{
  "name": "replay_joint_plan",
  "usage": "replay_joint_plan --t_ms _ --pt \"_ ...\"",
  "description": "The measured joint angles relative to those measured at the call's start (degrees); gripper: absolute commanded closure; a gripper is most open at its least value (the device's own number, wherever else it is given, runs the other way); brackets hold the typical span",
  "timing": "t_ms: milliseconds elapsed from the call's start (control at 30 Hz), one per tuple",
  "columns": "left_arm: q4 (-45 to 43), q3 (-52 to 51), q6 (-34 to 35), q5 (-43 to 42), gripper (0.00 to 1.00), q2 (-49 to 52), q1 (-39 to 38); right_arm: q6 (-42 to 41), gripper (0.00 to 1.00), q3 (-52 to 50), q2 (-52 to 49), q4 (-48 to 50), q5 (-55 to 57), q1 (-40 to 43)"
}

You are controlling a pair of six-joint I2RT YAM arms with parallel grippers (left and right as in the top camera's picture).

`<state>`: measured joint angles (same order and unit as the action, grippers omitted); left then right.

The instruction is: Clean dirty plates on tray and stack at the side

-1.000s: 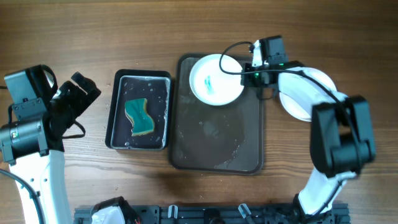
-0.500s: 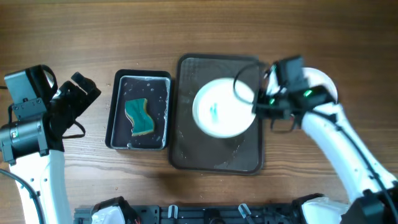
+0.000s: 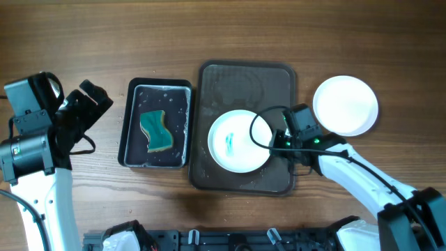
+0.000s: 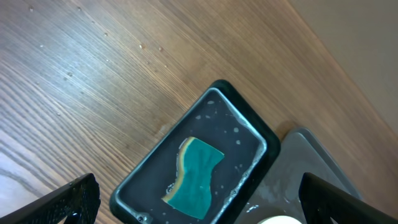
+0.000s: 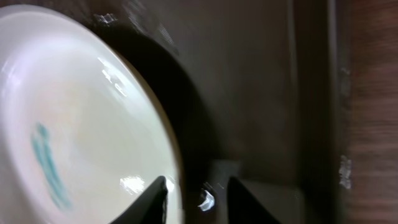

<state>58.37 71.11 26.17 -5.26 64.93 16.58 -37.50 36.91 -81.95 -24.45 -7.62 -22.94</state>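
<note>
A white plate (image 3: 239, 141) with a teal smear lies on the near half of the dark brown tray (image 3: 244, 80). My right gripper (image 3: 280, 141) sits at its right rim. In the right wrist view the fingers (image 5: 155, 194) straddle the rim of that plate (image 5: 74, 124), parted, with a gap on the tray (image 5: 261, 74) side. A clean white plate (image 3: 345, 104) rests on the table to the right of the tray. My left gripper (image 3: 87, 104) hovers wide open at the far left; in its own view the left gripper (image 4: 202, 204) holds nothing.
A small black tray (image 3: 132, 129) with water drops stands left of the brown tray and holds a teal-and-yellow sponge (image 3: 157, 131). The left wrist view looks down on that sponge (image 4: 194, 177). The brown tray's floor is wet.
The right gripper carried the smeared plate from the tray's far end to its near half, and its jaws have now parted. The left arm has not moved.
</note>
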Motion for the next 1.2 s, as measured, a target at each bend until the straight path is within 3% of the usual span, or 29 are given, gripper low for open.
replay_joint_plan --t_ms 300,400,567,600,667,700,967,1067,1167,1200 --pt "5.33 0.22 -2.21 -9.4 0.0 0.7 -1.22 15.37 0.61 15.26 11.72 -17.18 0.52 0.92" --pt "8.85 -0.15 -4.11 -9.31 0.0 3.63 -5.73 17.14 0.6 17.44 16.46 -17.77 -0.74 0.92" --pt "6.73 -5.77 -5.33 -7.02 0.04 11.45 -13.97 17.68 0.59 17.51 19.37 -19.04 -1.81 0.92" --pt "6.16 -6.78 -5.33 -6.34 0.11 13.18 -15.08 17.68 0.59 17.51 19.34 -19.26 -1.86 0.92" --pt "5.16 -8.68 -4.02 -4.09 0.46 17.22 -17.0 17.66 0.59 17.51 19.28 -19.76 -2.03 0.92" --pt "4.42 -9.25 -3.3 -3.26 0.58 18.6 -17.44 17.66 0.59 17.51 19.28 -20.09 -2.19 0.92" --pt "-6.14 -13.09 -1.44 -1.55 0.64 29.33 -18.49 17.66 0.59 17.51 19.12 -21.88 -3.37 0.92" --pt "-8.85 -13.94 -1.42 -1.38 0.58 32.68 -20.28 17.31 0.59 17.51 19.1 -21.86 -3.54 0.92" --pt "-9.68 -13.94 -0.74 0.15 0.96 33.88 -21.7 17.0 0.59 17.51 19.1 -21.86 -3.54 0.92" --pt "-9.94 -13.94 -0.66 0.5 0.96 34.05 -21.9 16.98 0.59 17.51 19.1 -21.86 -3.54 0.92"
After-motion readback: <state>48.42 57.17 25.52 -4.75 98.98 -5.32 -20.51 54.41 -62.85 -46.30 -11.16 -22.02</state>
